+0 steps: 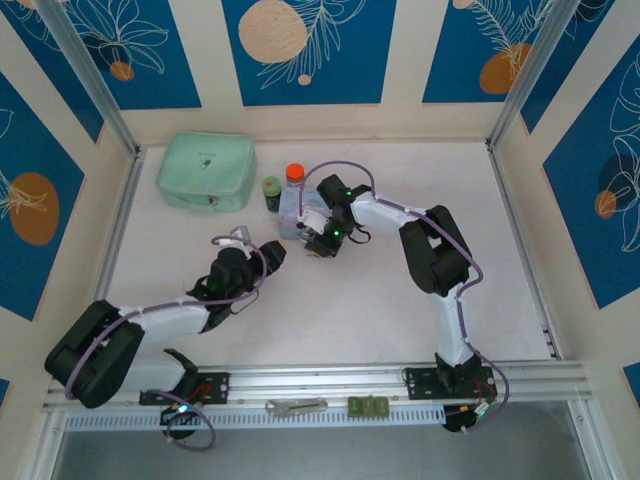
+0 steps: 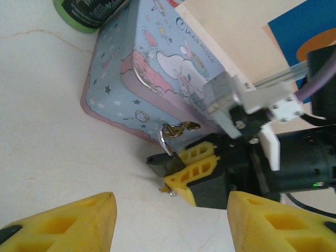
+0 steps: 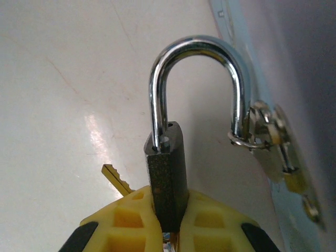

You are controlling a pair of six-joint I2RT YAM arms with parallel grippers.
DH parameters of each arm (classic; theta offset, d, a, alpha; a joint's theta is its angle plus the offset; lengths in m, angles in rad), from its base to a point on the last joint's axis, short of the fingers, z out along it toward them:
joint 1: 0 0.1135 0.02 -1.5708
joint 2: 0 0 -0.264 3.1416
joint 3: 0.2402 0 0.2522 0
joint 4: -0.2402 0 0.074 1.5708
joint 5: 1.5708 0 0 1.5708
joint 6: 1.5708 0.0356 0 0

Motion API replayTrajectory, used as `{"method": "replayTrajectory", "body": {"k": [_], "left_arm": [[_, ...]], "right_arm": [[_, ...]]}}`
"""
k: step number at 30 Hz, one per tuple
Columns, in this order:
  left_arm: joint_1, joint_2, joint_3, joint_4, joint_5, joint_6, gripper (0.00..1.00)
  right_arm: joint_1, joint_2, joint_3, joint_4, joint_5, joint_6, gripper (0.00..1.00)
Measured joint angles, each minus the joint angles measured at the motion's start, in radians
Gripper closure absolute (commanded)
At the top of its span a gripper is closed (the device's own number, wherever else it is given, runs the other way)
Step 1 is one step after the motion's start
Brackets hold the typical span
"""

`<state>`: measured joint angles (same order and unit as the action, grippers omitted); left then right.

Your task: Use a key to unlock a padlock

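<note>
Padlock [image 3: 167, 173] sits clamped by its dark body between my right gripper's [image 3: 168, 210] yellow fingers, against the light-blue tin [image 2: 152, 68]. Its shackle's free leg hooks the tin's clasp ring [image 3: 247, 140]. A key [image 3: 116, 178] pokes out beside the body. My left gripper [image 2: 170, 215] hangs nearby, fingers apart.

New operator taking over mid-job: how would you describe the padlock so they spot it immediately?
Find the light-blue cartoon tin at mid-table, beside the orange-capped bottle. At its near side the right gripper pinches the padlock. It is a tiny dark block topped by a silver U-shackle, far smaller than the tin.
</note>
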<state>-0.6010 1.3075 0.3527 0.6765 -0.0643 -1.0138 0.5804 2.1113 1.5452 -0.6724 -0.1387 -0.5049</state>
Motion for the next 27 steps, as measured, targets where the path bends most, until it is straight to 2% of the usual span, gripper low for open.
{"method": "replayTrajectory", "body": {"k": [4, 11, 18, 27], "left_arm": [[0.0, 0.158, 0.03, 0.106, 0.001, -0.003, 0.52], [-0.016, 0.385, 0.101, 0.285, -0.013, -0.012, 0.52], [-0.045, 0.468, 0.142, 0.36, -0.023, -0.039, 0.56], [-0.055, 0.524, 0.161, 0.444, -0.023, -0.078, 0.7]], "right_arm": [[0.003, -0.045, -0.065, 0.005, -0.035, 0.01, 1.0], [0.021, -0.069, -0.106, 0.003, -0.056, 0.034, 1.0], [0.021, -0.071, -0.106, 0.021, -0.053, 0.05, 1.0], [0.02, -0.071, -0.106, 0.035, -0.053, 0.066, 1.0]]}}
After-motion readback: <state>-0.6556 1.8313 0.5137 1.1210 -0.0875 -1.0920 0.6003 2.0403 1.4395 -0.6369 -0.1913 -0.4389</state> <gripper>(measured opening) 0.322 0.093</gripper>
